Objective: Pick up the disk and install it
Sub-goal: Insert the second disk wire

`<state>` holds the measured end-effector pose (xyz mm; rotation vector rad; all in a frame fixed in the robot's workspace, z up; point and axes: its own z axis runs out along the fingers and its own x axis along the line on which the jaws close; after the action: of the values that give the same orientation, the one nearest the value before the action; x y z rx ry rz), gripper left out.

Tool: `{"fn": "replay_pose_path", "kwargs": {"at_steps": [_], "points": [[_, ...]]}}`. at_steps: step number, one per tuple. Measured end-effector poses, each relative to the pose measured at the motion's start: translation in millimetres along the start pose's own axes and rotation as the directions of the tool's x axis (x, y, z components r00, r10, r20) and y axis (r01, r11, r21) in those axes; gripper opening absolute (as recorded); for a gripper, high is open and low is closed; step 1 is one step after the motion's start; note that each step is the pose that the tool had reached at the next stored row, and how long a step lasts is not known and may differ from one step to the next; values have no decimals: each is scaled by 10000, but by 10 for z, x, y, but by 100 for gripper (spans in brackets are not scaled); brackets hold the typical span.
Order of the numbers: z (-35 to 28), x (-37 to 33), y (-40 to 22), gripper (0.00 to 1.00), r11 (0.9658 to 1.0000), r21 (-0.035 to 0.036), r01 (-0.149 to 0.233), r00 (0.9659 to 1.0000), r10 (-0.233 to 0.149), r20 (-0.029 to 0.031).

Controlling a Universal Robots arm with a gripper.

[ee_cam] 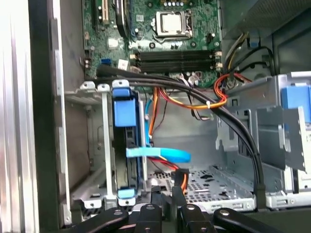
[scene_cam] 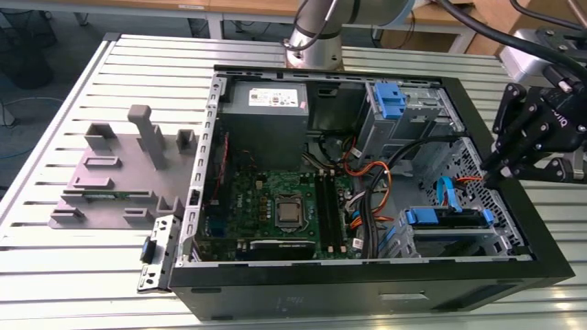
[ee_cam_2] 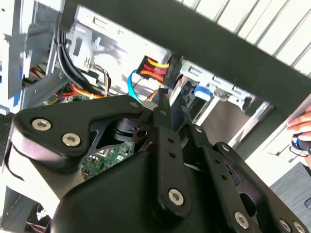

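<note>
Black end effector (ee_cam: pixel 165 191) fingers nearly together, narrow gap, gripping nothing, hovering just above computer case (scene_cam: pixel 513 206) rim. Disk (ee_cam: pixel 127 145) in blue caddy sits seated in drive cage inside case, just beside end effector.

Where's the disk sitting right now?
The disk is seated on edge in the drive cage at the case's front corner, toward the exterior view's right, beside the light-blue cable. The tool hangs over the case wall nearby.

White sticker (scene_cam: pixel 275 97) on power supply (scene_cam: pixel 266 117), print perhaps present, unreadable
</note>
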<state>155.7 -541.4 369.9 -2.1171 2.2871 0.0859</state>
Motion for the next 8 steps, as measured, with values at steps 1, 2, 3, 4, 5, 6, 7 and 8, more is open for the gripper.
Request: {"fn": "replay_pose_path", "kwargs": {"at_steps": [1,2,3,4,5,6,7,8], "points": [[5,-8,-20,24,10000,0,-1,10000,1,0],[8,-14,-38,24,10000,0,-1,10000,1,-3],[12,-20,-54,24,10000,0,-1,10000,1,-3],[16,-26,-69,24,10000,0,1,10000,-1,-4],[21,-32,-80,24,10000,-1,5,10000,-5,-4],[28,-37,-90,24,10000,-1,10,10000,-10,-3],[36,-42,-98,24,10000,-2,17,10000,-17,-2],[43,-47,-106,24,10000,-2,29,10000,-29,-6]]}}
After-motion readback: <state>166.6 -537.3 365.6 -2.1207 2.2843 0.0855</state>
